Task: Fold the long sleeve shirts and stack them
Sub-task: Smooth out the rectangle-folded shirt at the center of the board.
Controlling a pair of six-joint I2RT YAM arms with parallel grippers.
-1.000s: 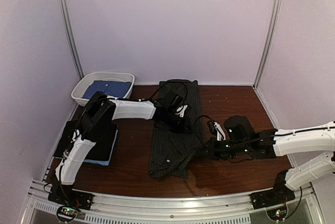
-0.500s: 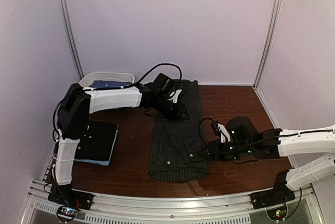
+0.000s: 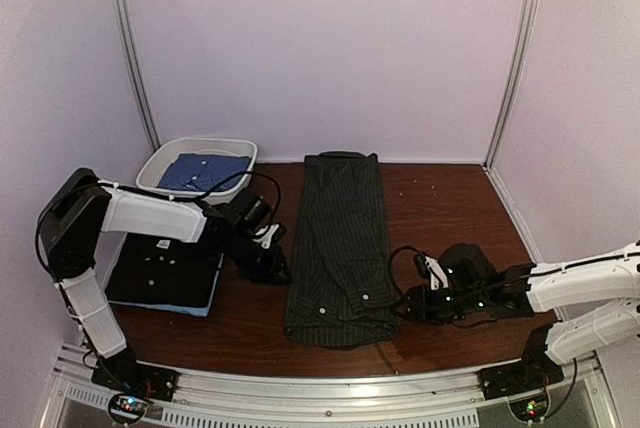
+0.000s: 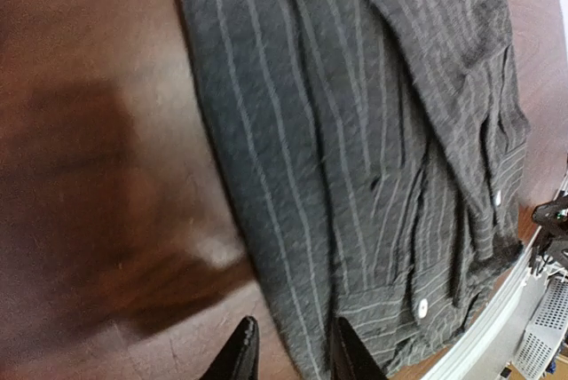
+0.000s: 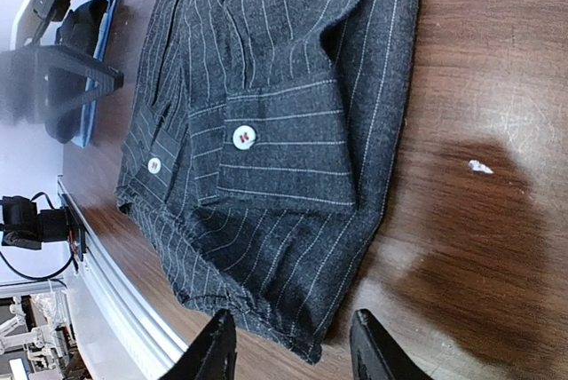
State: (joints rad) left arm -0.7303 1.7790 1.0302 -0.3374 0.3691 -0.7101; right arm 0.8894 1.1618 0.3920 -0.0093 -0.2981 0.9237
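**Pinstriped shirt sitting half-folded; two stacked, one waiting in the tub.**

The charcoal pinstriped shirt (image 3: 338, 248) is lying down the middle of the tabletop as a long narrow strip with its sleeves folded in; the crosswise folds look yet to be made. The left gripper (image 4: 293, 358) is hovering at the strip's left edge, jaws parted and gripping nothing. The right gripper (image 5: 288, 349) is hovering at the strip's near right corner, likewise released. A black shirt (image 3: 165, 273) is resting folded on a light blue shirt (image 3: 195, 308) by the left edge. A blue shirt (image 3: 200, 170) is waiting in the white tub (image 3: 150, 173) at the far left corner, likely next in line.
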